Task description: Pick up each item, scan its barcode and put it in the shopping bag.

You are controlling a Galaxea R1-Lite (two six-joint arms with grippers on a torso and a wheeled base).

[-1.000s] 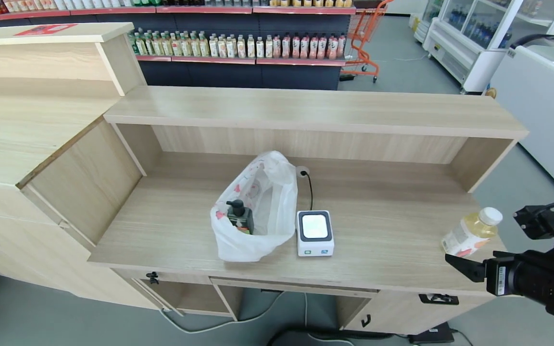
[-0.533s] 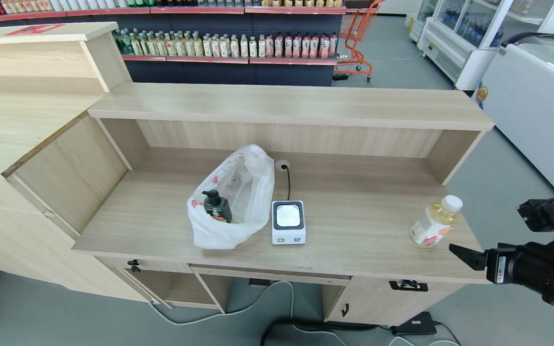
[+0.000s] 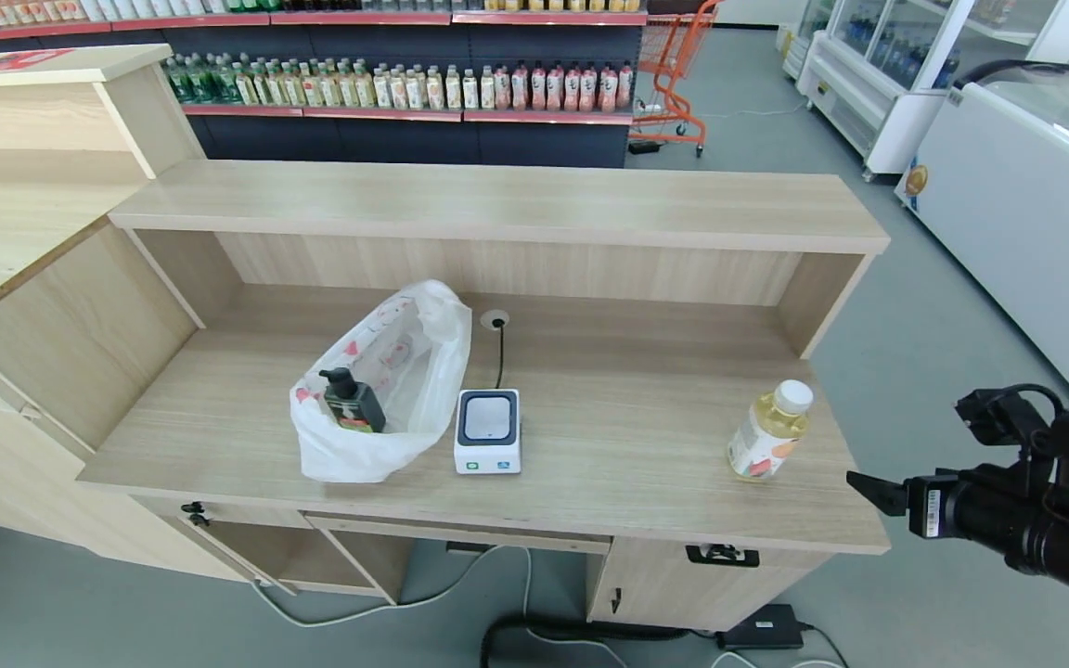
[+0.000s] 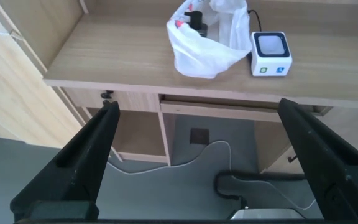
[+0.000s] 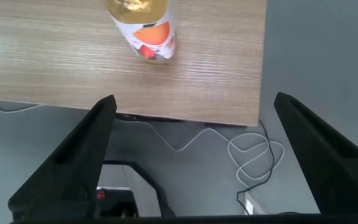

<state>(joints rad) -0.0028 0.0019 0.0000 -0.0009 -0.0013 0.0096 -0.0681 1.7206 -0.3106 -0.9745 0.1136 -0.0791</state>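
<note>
Currently, in the head view, the shopping bag [image 3: 377, 390] stands open on the desk [image 3: 627, 436] toward its left half, with a dark pump bottle [image 3: 352, 404] upright inside it. A white scanner [image 3: 488, 431] sits just beside the bag on its right, window facing up, its cable [image 3: 500, 357] running to a grommet hole at the back of the desk. A drink bottle [image 3: 769, 431] with yellow liquid and a white cap stands upright near the desk's right front corner, well apart from the scanner. The right pincer [image 3: 869, 490] hangs just off the desk's right end, near the drink bottle but not touching it; how far it is spread cannot be told from this angle. In the left wrist view, the left pincer [image 4: 197, 106] is spread wide and holds nothing; it sits off the desk's front edge and above desk height, with the shopping bag [image 4: 207, 43], the pump bottle [image 4: 197, 18] and the scanner [image 4: 270, 53] well ahead of its fingers. In the right wrist view, the right pincer [image 5: 191, 102] is likewise spread wide and holds nothing. The drink bottle [image 5: 145, 28] stands on the desk ahead of the fingertips, apart from both fingers, and cables [image 5: 253, 155] lie on the floor below the desk edge.
</note>
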